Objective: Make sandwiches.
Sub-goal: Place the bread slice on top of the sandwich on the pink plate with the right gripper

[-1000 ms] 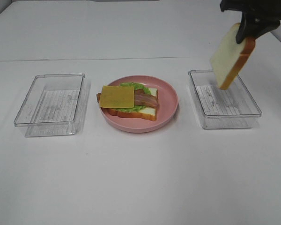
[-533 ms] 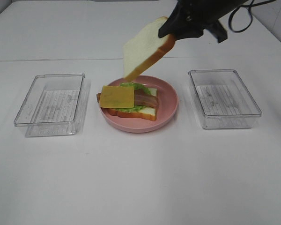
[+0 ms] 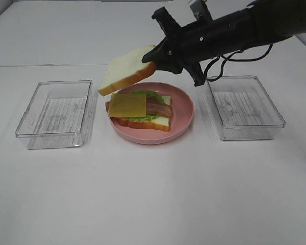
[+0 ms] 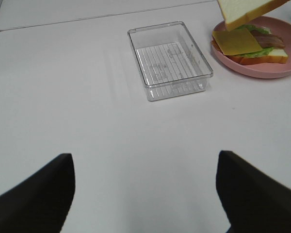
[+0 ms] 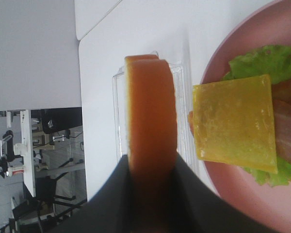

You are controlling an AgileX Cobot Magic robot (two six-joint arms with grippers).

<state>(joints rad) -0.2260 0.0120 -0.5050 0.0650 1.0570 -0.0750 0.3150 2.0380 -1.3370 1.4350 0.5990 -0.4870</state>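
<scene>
STEP: capping the sandwich | RIGHT claw clenched on top bread slice, held tilted above cheese slice | STACK: bread, lettuce, bacon, cheese on pink plate | LEFT claw released, holding nothing | NEXT: level slice, centre it over stack, lower, let go

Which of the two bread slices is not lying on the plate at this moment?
The top bread slice, held in the right gripper, hangs tilted above the pink plate. The other, the bottom slice, lies flat on the plate under the lettuce, bacon and cheese.
</scene>
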